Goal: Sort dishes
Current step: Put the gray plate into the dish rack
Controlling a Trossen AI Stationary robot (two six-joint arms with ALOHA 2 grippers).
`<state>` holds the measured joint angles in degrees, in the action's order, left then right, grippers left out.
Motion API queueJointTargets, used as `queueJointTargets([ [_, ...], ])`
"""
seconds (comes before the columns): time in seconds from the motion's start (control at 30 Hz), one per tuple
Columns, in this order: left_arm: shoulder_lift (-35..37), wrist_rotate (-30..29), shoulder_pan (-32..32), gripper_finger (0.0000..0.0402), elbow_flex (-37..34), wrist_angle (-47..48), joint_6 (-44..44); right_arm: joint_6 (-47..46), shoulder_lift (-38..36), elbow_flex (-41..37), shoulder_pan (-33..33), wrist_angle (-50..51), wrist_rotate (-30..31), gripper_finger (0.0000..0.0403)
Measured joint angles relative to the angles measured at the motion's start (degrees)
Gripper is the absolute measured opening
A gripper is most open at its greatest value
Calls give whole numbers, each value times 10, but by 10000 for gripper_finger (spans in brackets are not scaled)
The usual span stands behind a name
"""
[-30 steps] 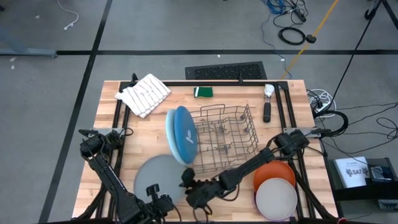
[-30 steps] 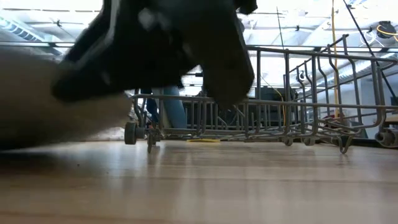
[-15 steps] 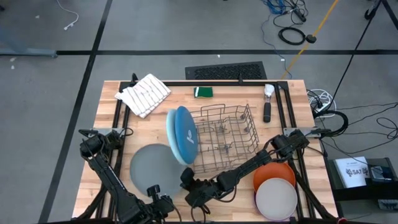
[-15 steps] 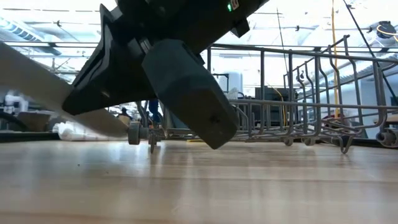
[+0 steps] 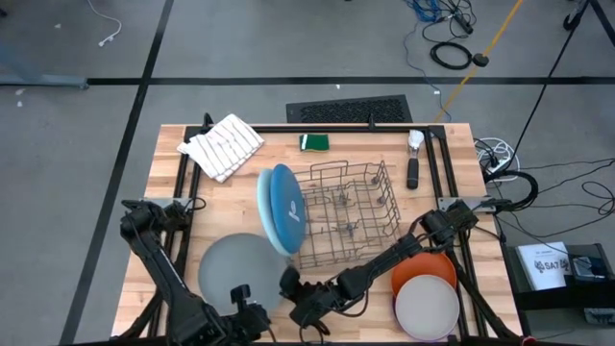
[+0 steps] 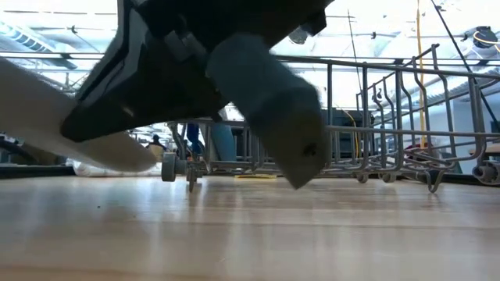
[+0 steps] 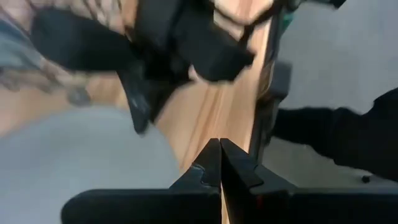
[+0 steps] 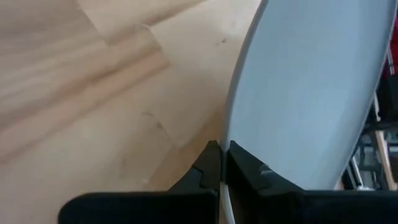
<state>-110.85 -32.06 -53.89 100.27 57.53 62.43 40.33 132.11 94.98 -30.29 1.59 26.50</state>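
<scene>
1. The right tool pinches the rim of the grey plate, its fingers clamped on the thin edge.
2. Compared with a second ago, the grey plate sits further toward the left of the table and is tilted up off the wood.
3. The left tool, pressed shut on nothing, rises at the near edge beside that plate.
4. The blue plate stands in the wire rack as before; the orange plate and off-white plate stay stacked at the right.

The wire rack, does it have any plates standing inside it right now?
Yes. In the high view the wire rack holds two plates, a blue and a light blue one, standing at its left side.
</scene>
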Motion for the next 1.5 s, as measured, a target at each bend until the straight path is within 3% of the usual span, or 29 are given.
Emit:
queueJointTargets([
  [0.23, 22, 10, -3, 8, 6, 2, -49, 13, 0, 32, -15, 9, -15, 2],
  [0.5, 23, 54, -4, 101, 13, 3, -55, 15, 0, 105, -29, 108, -13, 2],
  [0.6, 36, 64, -5, 117, 29, 5, -49, 12, 0, 147, -34, 167, -11, 2],
  [0.87, 105, -68, -25, 120, 69, 1, -100, 15, -1, 313, -46, 405, -14, 2],
  [1.0, 139, -144, -40, 120, 71, -31, -166, 25, -1, 398, -55, 507, -19, 2],
  [1.13, 163, -187, -49, 120, 71, -56, -254, 47, -48, 383, -64, 536, -46, 2],
  [1.37, 183, -247, -46, 120, 71, -106, -400, -13, -140, 384, -68, 579, -63, 2],
  [1.5, 183, -268, -42, 120, 71, -143, -484, -27, -190, 384, -68, 603, -143, 2],
])
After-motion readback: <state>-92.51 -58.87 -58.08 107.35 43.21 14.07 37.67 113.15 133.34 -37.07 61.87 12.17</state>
